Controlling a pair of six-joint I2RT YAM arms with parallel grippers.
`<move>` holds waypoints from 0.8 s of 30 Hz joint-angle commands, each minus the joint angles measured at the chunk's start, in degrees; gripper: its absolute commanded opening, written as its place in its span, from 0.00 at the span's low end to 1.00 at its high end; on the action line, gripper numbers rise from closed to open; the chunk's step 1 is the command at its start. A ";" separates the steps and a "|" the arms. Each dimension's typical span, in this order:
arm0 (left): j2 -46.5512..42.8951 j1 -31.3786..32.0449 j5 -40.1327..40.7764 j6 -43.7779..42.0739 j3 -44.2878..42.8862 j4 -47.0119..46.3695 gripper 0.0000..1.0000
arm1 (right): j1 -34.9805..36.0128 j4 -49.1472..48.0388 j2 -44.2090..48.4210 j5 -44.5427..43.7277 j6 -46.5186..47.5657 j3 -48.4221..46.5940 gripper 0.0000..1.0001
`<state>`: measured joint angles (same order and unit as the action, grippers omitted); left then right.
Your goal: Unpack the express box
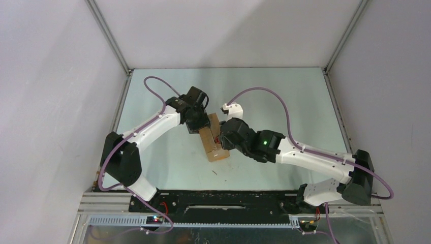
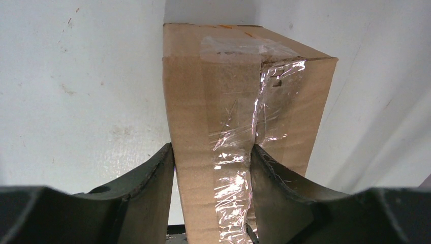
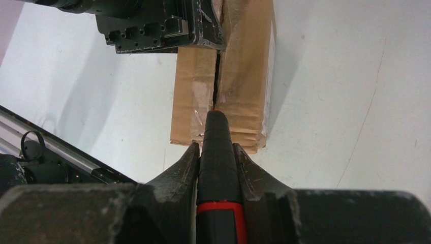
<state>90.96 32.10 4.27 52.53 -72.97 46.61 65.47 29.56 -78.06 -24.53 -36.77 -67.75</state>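
Observation:
The express box point(image 1: 212, 142) is a brown cardboard carton sealed with clear tape, lying mid-table. My left gripper point(image 1: 197, 126) is shut on its far end; in the left wrist view the fingers point(image 2: 152, 183) clamp one half of the box point(image 2: 218, 117), between its outer side and the middle seam. My right gripper point(image 1: 223, 143) is shut on a black and red knife point(image 3: 217, 168). The knife's tip rests at the dark seam between the top flaps of the box point(image 3: 244, 81). The blade itself is hidden.
The white table point(image 1: 284, 101) has grey walls on three sides. A metal rail point(image 3: 56, 147) runs along the near edge. The left arm's wrist point(image 3: 147, 25) sits over the box's far end in the right wrist view.

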 commanded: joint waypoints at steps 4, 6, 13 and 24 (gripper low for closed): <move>-1.51 -0.28 3.33 0.82 0.64 -0.28 0.35 | 0.01 3.89 0.91 6.16 -2.05 -0.41 0.00; -1.77 -0.28 3.37 0.86 0.93 -0.42 0.35 | -0.65 2.83 0.57 7.90 -1.95 -0.03 0.00; -2.42 -1.82 4.94 2.69 2.45 -1.03 0.35 | -0.37 6.15 2.78 11.64 -4.11 1.02 0.00; -3.30 -2.55 6.13 4.81 3.89 -2.53 0.35 | -0.69 9.30 9.33 15.37 -5.75 5.69 0.00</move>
<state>88.71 31.75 2.13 55.31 -70.94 48.03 63.88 29.91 -72.18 -18.55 -41.23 -63.37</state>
